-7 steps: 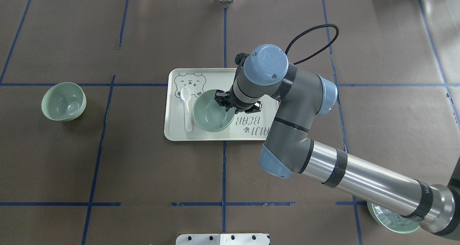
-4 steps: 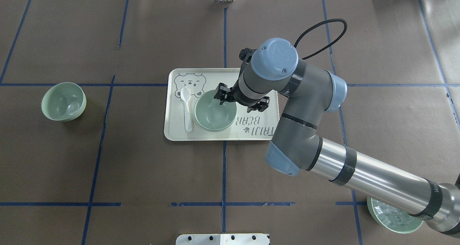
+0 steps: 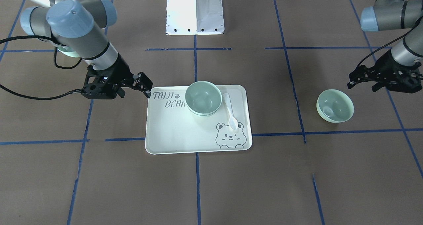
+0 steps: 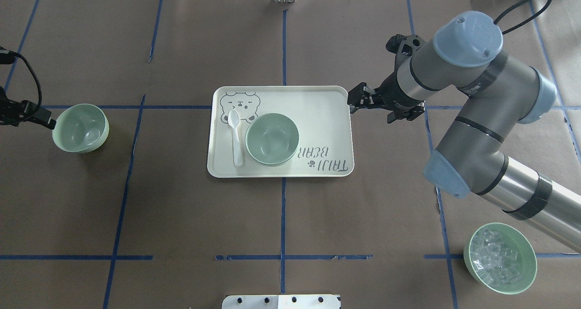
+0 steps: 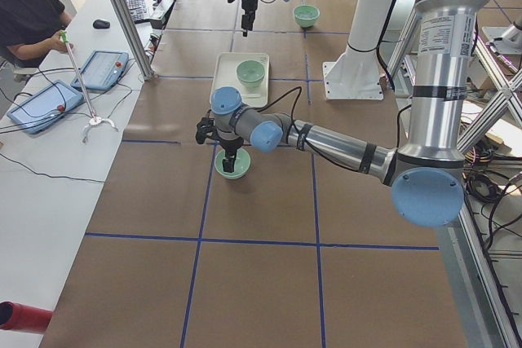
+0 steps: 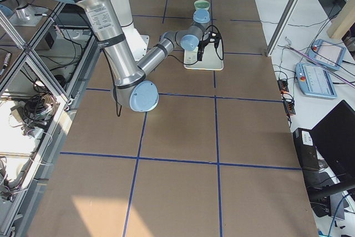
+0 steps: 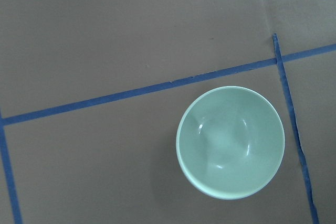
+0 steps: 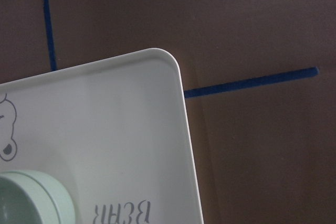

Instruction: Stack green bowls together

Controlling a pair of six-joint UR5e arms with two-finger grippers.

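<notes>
Two green bowls sit nested as a stack (image 4: 272,139) on the cream tray (image 4: 317,118); the stack also shows in the front view (image 3: 203,97) and at the bottom-left corner of the right wrist view (image 8: 26,198). A third green bowl (image 4: 81,127) stands alone on the table at the far left, and shows right of centre in the left wrist view (image 7: 231,142). My right gripper (image 4: 373,107) is open and empty, just off the tray's right far corner. My left gripper (image 3: 362,86) is open and empty, just above and beside the lone bowl (image 3: 334,105).
A white spoon (image 4: 235,136) lies on the tray left of the stack, by the bear print. A green bowl of clear ice-like chunks (image 4: 500,258) stands at the near right, beside my right arm. Blue tape lines cross the brown table.
My right gripper has pulled back from over the stacked bowls, rightward past the tray's edge, now wide open. My left gripper has come into view beside the lone bowl.
</notes>
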